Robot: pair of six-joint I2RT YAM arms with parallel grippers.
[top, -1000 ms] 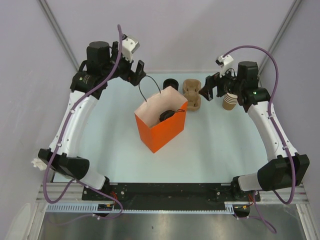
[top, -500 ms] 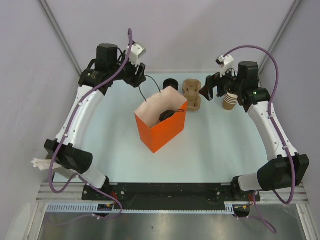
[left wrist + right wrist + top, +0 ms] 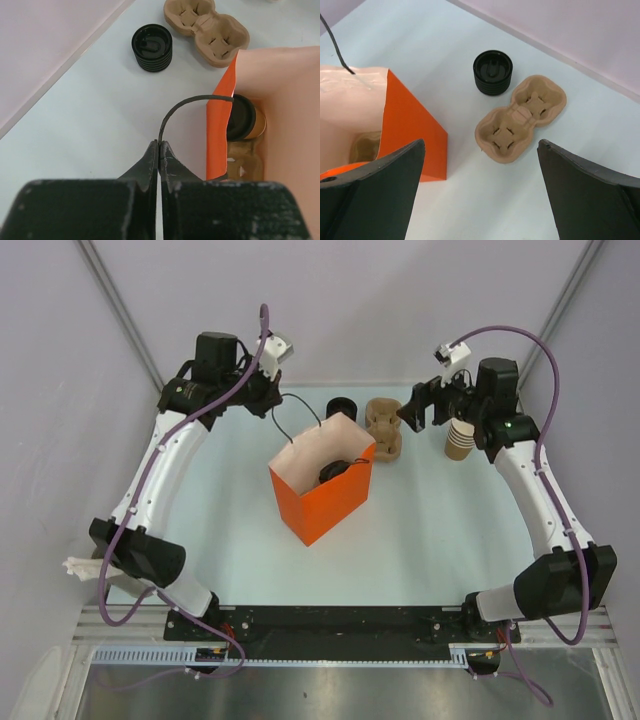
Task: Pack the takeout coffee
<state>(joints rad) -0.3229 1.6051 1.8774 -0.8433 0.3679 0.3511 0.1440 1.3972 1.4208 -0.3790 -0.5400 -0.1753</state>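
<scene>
Wears white shells on the long links of the left arm point(image 3: 160, 465) and right arm point(image 3: 540, 495), black housings at the joints. Trails a purple cable point(image 3: 264, 325) down each. Carries a white camera block point(image 3: 278, 346) at each wrist. Ends in matte black wedge fingers point(image 3: 172, 172) on the left end effector point(image 3: 158, 146) and right end effector point(image 3: 481, 144).

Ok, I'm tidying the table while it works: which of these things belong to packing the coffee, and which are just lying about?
In the job:
- lidded coffee cup, inside the orange paper bag
- bag handle, pinched by the left gripper

Lying about:
- stack of black lids
- empty cup carrier
- stack of tan cups
</scene>
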